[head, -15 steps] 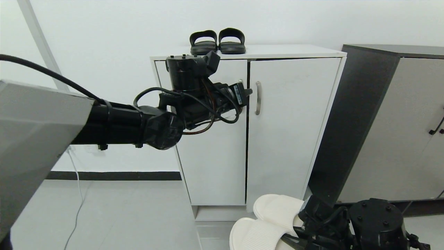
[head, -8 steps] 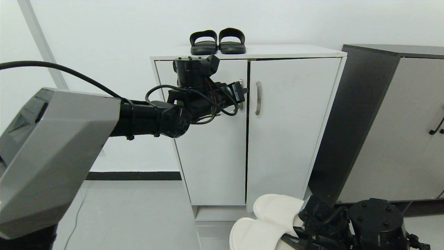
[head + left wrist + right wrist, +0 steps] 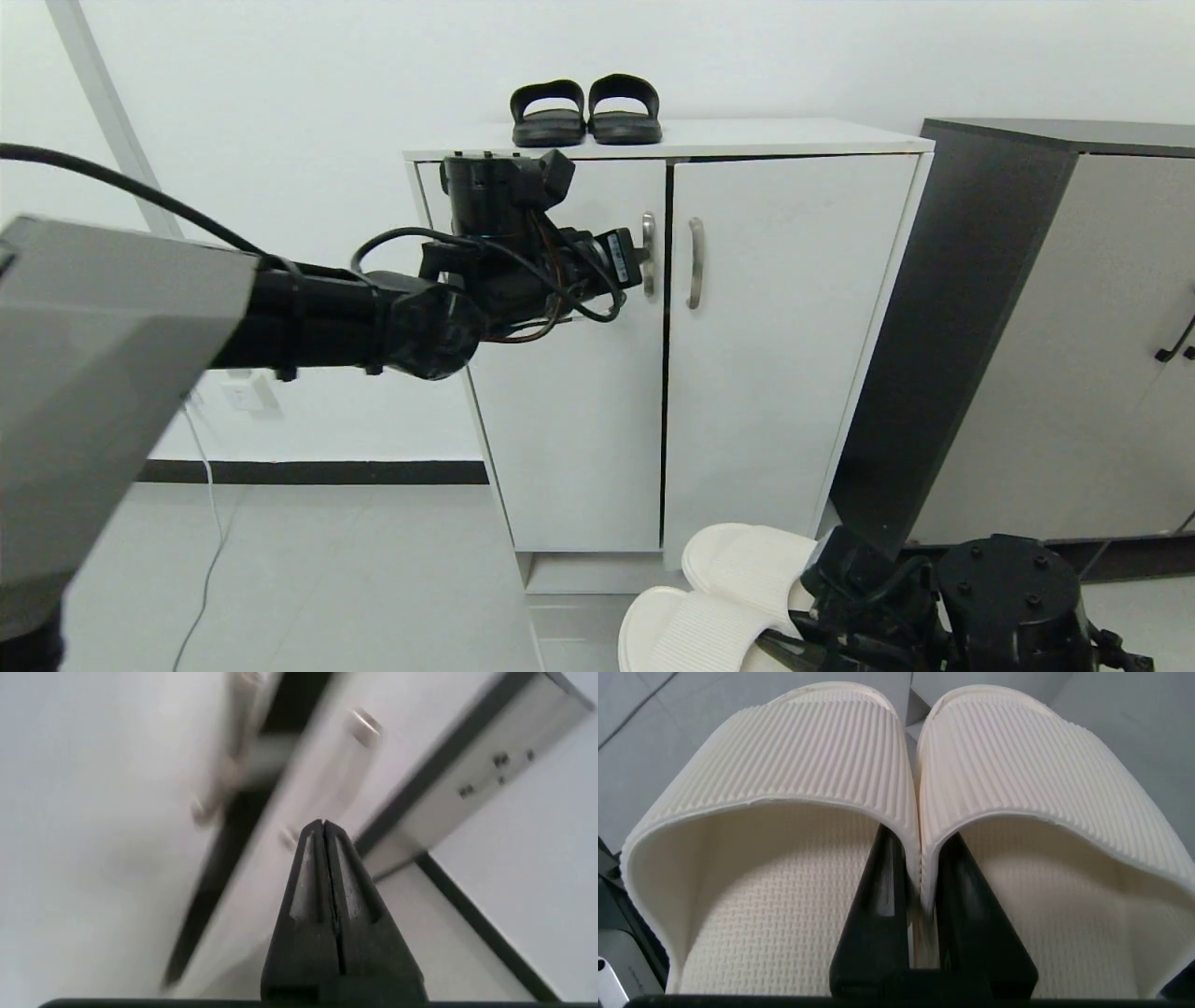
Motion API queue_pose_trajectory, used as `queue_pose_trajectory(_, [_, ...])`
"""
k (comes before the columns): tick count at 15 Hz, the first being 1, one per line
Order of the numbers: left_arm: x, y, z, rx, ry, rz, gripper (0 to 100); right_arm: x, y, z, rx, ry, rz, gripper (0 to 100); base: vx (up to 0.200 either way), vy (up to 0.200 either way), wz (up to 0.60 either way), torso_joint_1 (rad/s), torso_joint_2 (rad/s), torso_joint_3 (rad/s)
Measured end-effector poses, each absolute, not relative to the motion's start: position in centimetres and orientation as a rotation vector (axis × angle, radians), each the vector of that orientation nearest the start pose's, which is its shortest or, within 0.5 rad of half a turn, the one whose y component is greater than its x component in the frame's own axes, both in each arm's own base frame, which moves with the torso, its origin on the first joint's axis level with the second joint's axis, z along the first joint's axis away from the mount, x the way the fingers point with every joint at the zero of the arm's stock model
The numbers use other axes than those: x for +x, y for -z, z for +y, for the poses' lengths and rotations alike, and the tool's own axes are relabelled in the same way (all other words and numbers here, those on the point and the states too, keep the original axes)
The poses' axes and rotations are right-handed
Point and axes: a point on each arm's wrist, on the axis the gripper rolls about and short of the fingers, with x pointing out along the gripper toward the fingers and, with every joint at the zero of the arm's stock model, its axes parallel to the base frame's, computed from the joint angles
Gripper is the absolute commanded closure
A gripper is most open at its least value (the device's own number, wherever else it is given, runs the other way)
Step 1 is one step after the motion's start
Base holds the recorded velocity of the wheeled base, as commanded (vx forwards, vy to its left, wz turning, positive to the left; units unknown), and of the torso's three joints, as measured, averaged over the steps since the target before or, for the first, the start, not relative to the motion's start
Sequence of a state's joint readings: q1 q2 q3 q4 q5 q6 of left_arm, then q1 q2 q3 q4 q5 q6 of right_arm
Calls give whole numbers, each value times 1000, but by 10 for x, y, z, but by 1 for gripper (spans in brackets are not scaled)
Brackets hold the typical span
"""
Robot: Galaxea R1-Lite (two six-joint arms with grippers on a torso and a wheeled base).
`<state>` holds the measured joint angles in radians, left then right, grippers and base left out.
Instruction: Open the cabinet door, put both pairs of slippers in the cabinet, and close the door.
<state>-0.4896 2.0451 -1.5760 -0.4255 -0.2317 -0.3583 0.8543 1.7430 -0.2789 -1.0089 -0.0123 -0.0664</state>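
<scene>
The white cabinet stands just in front of the left gripper, the left door closed, the right door slightly ajar. The right gripper pinches the cream slippers by their inner edges. The black slippers sit on the cabinet top, above the left gripper, whose fingers are pressed together beside the left door handle.

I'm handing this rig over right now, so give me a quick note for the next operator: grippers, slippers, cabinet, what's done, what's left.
Left gripper: shut, empty, at the left handle of the cabinet; contact unclear.
Right gripper: shut on the white slippers, held low before the cabinet.
Black slippers: on the cabinet top.
Left door: closed.
Done: white pair picked up.
Left: open the door, put both pairs inside, close it.
</scene>
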Motion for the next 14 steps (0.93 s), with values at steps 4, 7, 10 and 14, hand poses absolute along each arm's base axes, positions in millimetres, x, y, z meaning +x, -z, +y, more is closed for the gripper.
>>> queue_pose_trajectory(4, [320,-259,-184,-282,723,209,100,156,-83,179,-273,-845,399,100,0,0,0,0,0,0])
queue_pose_trajectory(7, [308,-265,-181,-281,730,200,100,155,-82,178,-276,-847,405,100,133,0,0,0,3,0])
queue_pose_trajectory(10, [306,-265,-183,-280,742,204,100,155,-81,178,-278,-848,411,100,200,0,0,-1,2,2])
queue_pose_trajectory(14, [302,-267,-190,-280,782,192,100,155,-80,178,-280,-847,414,100,50,0,0,3,-1,-1])
